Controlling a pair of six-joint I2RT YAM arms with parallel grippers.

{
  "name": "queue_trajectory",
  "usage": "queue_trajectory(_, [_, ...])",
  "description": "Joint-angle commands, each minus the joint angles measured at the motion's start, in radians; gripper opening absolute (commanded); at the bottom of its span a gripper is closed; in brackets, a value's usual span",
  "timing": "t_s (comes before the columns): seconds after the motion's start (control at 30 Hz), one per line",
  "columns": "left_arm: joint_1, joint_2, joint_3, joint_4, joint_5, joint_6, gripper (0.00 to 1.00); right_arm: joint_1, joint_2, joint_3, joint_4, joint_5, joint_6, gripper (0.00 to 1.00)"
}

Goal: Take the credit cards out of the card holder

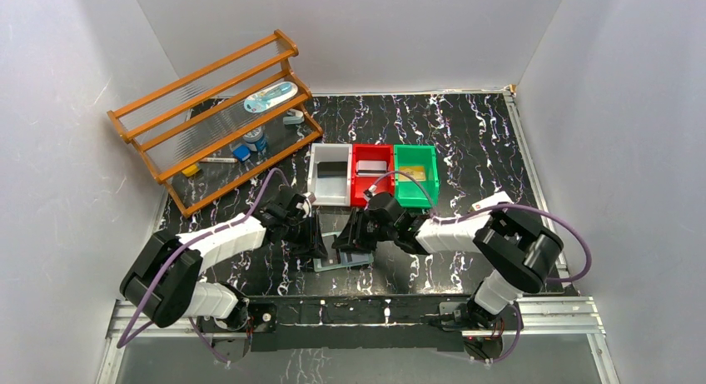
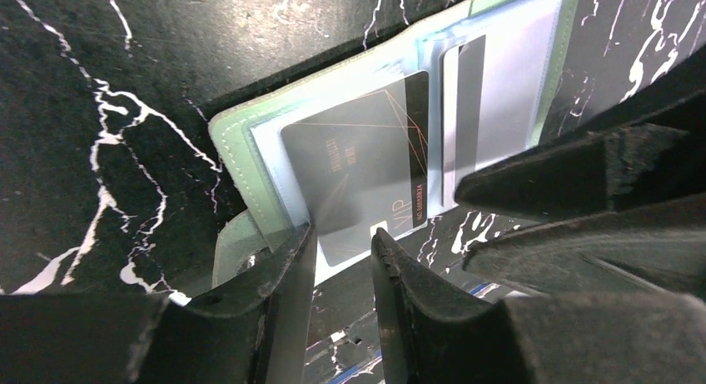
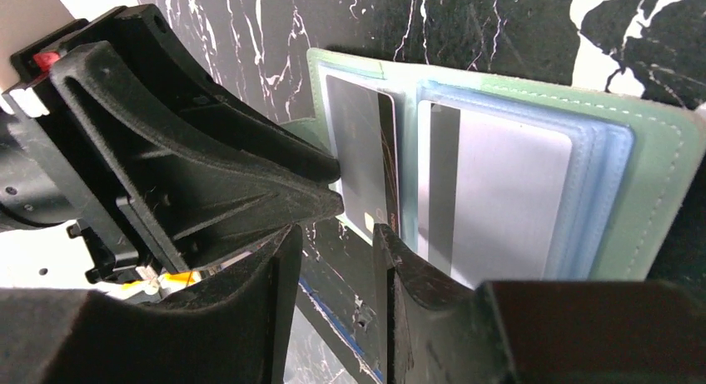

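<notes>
The card holder [image 1: 341, 262] lies spread open on the black marbled table between both arms, grey-green with clear pockets [image 2: 241, 142] [image 3: 658, 151]. A dark credit card marked VIP [image 2: 358, 167] [image 3: 360, 151] sticks partway out of one pocket. A pale credit card with a dark stripe [image 2: 466, 109] [image 3: 508, 192] sits in the neighbouring pocket. My left gripper [image 2: 343, 251] [image 1: 320, 246] stands open, its fingertips at the dark card's other end, away from its protruding edge. The right gripper [image 3: 335, 238] [image 1: 350, 238] is open too, just beside that card's corner, facing the left gripper.
Three small bins stand in a row behind the holder: white [image 1: 329, 180], red [image 1: 371, 174] and green [image 1: 416, 174], each with something flat inside. A wooden rack [image 1: 216, 117] with small items is at the back left. The table's near edge is a little way in front of the grippers.
</notes>
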Motion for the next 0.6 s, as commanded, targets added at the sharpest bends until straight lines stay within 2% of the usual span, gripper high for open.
queue_trajectory(0.0, [-0.004,0.014,-0.045,0.003,-0.014,0.010,0.29,-0.002,0.048,0.054,-0.002,-0.041,-0.029,0.45])
queue_trajectory(0.2, [-0.004,0.007,-0.056,0.003,-0.025,0.011,0.28,0.009,0.070,0.073,-0.127,0.036,-0.051,0.45])
queue_trajectory(0.37, [-0.005,0.008,-0.059,0.000,-0.025,0.011,0.27,0.012,0.071,0.081,-0.144,0.045,-0.061,0.43])
queue_trajectory(0.47, [-0.004,0.007,-0.059,-0.001,-0.024,0.011,0.26,0.012,0.079,0.068,-0.079,0.005,-0.059,0.36])
queue_trajectory(0.57, [-0.004,-0.007,-0.053,-0.014,-0.032,0.011,0.25,0.013,0.089,0.052,-0.013,-0.021,-0.038,0.20])
